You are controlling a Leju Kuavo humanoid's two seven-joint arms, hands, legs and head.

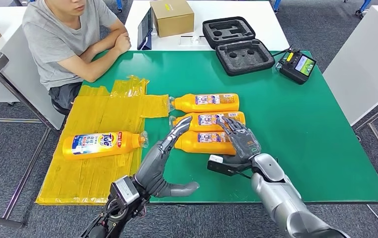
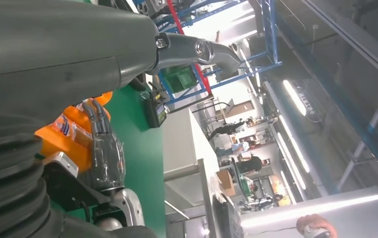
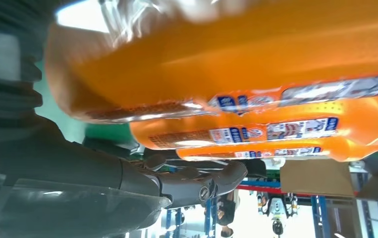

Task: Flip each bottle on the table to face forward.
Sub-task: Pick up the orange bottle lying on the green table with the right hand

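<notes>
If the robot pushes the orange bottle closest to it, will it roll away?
Probably a little: the nearest bottle lies on its side. The middle bottle right behind it would likely stop it. It looks full, so probably heavy, and its glossy plastic may be slippery.

three bottles (image 1: 206,121) packed touching, bare green table (image 1: 305,134) rightward

Your right hand (image 1: 240,141) is covering part of the nearest bottle (image 1: 199,143); its small back-label print is blurring beyond reading.

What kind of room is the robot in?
Probably a robot testing lab or workshop: white work tables, an open foam-lined equipment case, a handheld controller, and blue metal racking under bright strip lights.
</notes>
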